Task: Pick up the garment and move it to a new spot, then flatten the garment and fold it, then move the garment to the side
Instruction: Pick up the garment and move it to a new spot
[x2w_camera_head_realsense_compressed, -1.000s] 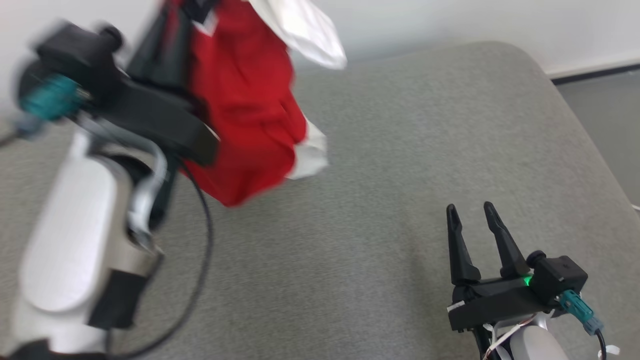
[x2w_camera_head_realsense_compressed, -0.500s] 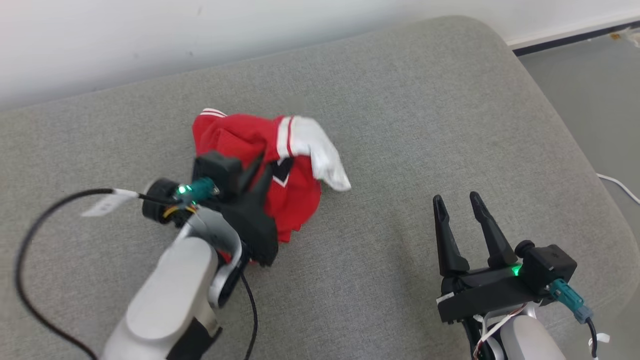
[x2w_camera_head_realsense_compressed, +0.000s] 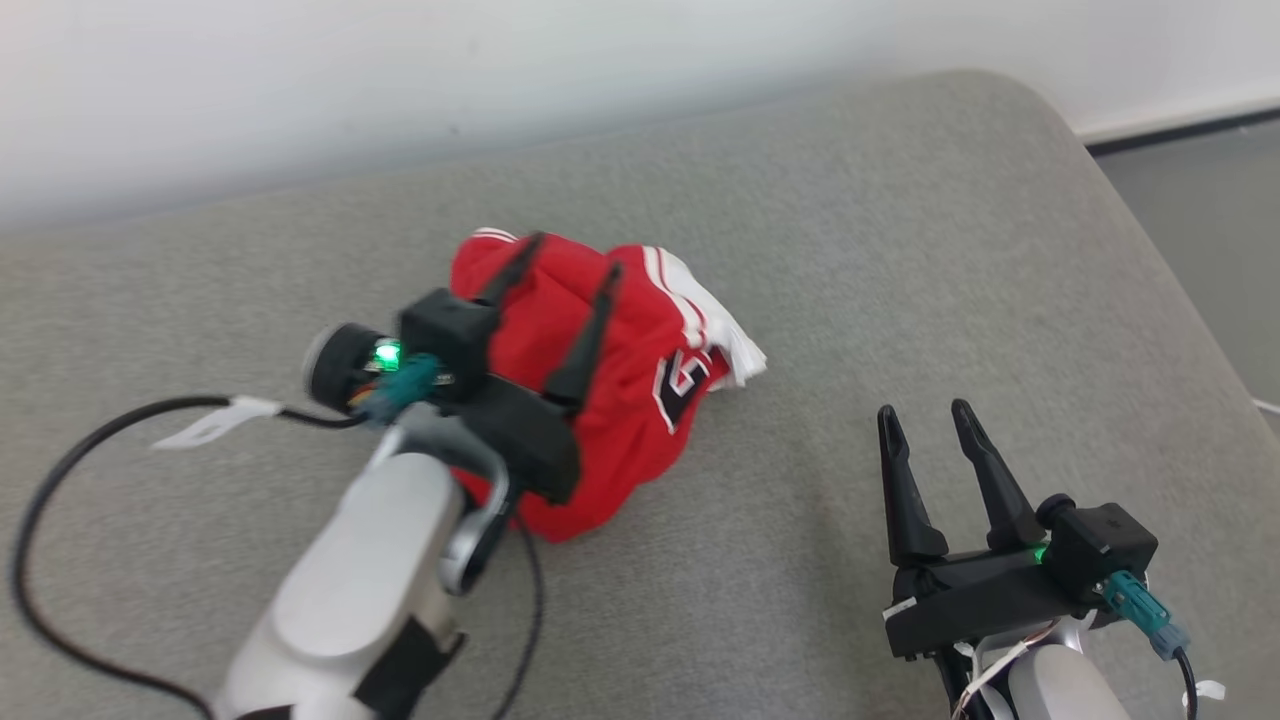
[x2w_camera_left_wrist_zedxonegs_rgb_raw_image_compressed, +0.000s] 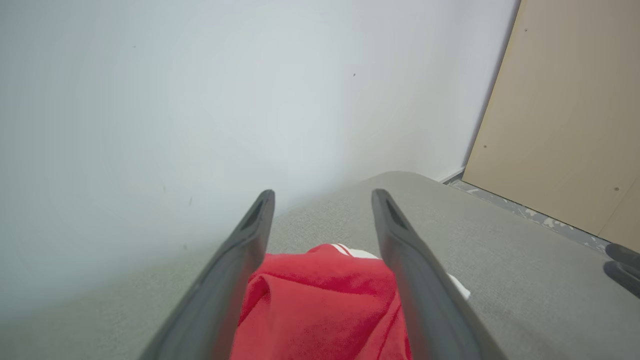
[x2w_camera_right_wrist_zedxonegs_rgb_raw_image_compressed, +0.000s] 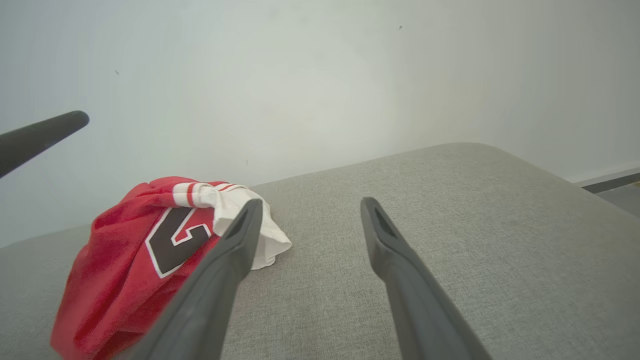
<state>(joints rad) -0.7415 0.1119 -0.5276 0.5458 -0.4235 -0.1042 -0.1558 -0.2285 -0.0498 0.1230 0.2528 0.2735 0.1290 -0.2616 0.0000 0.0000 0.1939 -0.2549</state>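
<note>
The garment (x2w_camera_head_realsense_compressed: 630, 420) is a red jersey with white trim and a black number. It lies crumpled in a heap on the grey cushioned surface (x2w_camera_head_realsense_compressed: 900, 250). My left gripper (x2w_camera_head_realsense_compressed: 573, 254) hovers just above the heap, open, with its fingers spread over the red cloth and nothing held. In the left wrist view the garment (x2w_camera_left_wrist_zedxonegs_rgb_raw_image_compressed: 320, 300) lies low between the open left gripper (x2w_camera_left_wrist_zedxonegs_rgb_raw_image_compressed: 324, 192) fingers. My right gripper (x2w_camera_head_realsense_compressed: 923, 408) stands open and empty to the right of the heap, apart from it. The right wrist view shows the garment (x2w_camera_right_wrist_zedxonegs_rgb_raw_image_compressed: 110, 265) left of the right gripper (x2w_camera_right_wrist_zedxonegs_rgb_raw_image_compressed: 311, 201).
A white wall runs close behind the cushion. The cushion's rounded right edge drops to a grey floor (x2w_camera_head_realsense_compressed: 1200, 200). A tan panel (x2w_camera_left_wrist_zedxonegs_rgb_raw_image_compressed: 565, 100) stands at the far right. A black cable (x2w_camera_head_realsense_compressed: 60, 480) loops from my left arm over the cushion.
My left gripper came down with the hanging garment, set it on the cushion and opened. The garment now lies in a heap. The head camera has shifted; the right gripper stayed open.
</note>
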